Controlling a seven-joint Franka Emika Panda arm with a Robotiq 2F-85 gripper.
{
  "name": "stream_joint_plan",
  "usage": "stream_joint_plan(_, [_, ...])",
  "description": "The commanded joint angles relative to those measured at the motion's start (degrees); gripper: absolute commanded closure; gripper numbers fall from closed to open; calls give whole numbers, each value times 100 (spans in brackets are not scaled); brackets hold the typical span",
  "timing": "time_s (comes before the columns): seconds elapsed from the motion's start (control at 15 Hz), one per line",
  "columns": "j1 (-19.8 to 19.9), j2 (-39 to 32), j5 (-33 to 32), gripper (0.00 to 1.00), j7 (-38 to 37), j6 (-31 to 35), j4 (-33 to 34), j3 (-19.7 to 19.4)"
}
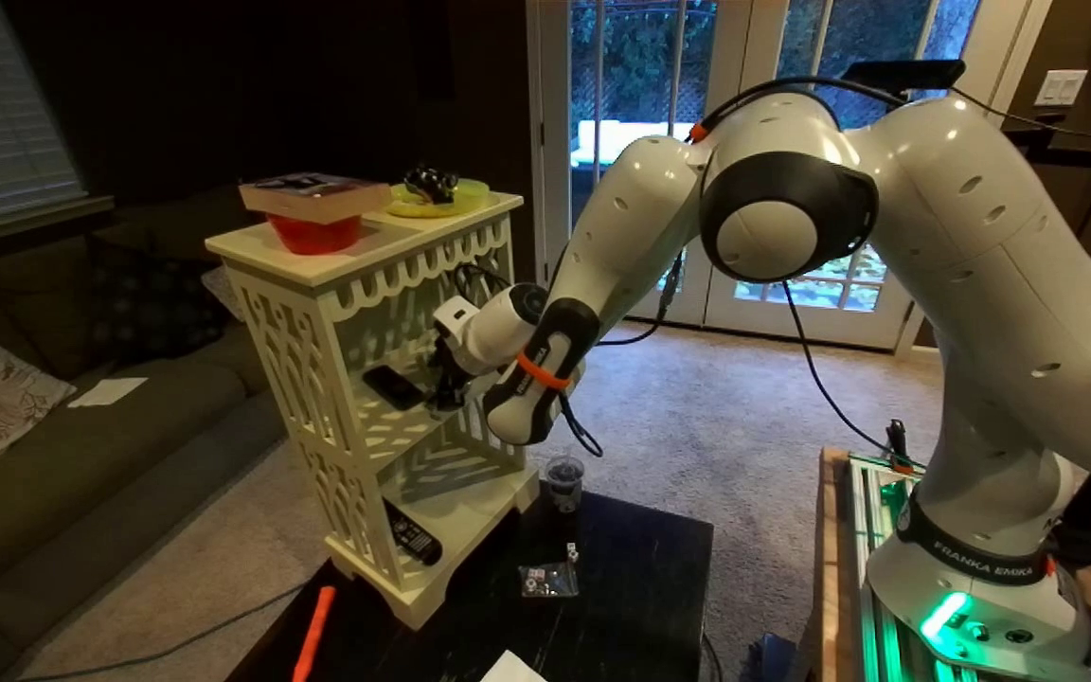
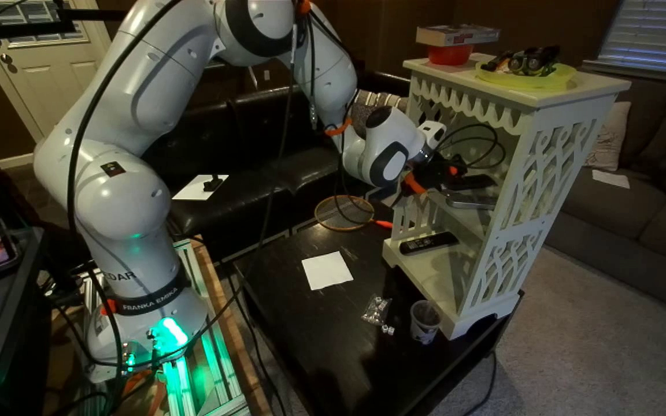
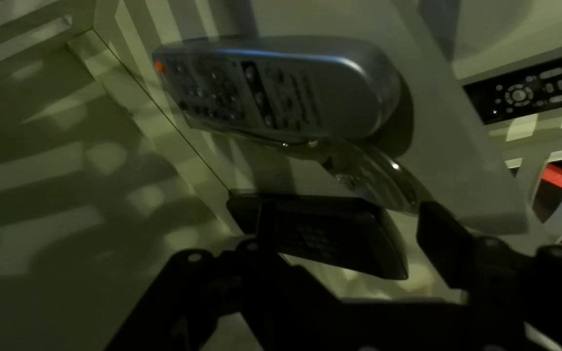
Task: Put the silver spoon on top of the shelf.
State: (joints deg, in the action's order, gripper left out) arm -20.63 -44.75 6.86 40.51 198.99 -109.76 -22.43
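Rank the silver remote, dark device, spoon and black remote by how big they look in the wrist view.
By area showing, largest first:
1. Silver remote
2. Dark device, partly hidden by the end effector
3. Spoon and black remote: too alike to rank, and the picture's edge cuts that remote off.

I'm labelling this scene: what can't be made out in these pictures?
Far end of the spoon: wrist view, dim and seemingly part-hidden by the silver remote.
Silver remote's button labels: wrist view, too blurred to read.
One end of the black remote: wrist view, cut off by the right edge.
Inside of the red bowl: both exterior views, covered by the book or box.
Contents of the plastic bag: both exterior views, too small.
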Motion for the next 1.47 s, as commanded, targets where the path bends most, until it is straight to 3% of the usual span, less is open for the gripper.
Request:
stream_joint_plan(0.0, [-214, -199, 173, 22, -30, -108, 172, -171])
stream_joint_plan(0.13, [-277, -277, 197, 25, -31, -104, 205, -245])
stream_joint_plan(0.2, [-350, -341, 245, 34, -33, -93, 230, -335])
stream_joint_plan(0.4, [-516, -503, 377, 39, -59, -137, 309, -553])
stream_joint_plan(0.47, [-599, -579, 443, 34, -64, -140, 345, -653])
stream_joint_plan(0.6, [-697, -669, 517, 36, -62, -167, 382, -762])
stream_joint_plan(0.67, [-737, -709, 531, 61, -55, -169, 397, -798])
stream_joint_plan(0.8, [-815, -787, 557, 63, -59, -211, 428, -875])
stream_joint_plan(1.07, [-981, -917, 622, 93, -78, -336, 472, -1069])
stream_joint_plan(1.27, [-1120, -914, 673, 100, -141, -478, 432, -1149])
stream_joint_plan(1.4, [-1150, -936, 743, 97, -197, -444, 465, -1224])
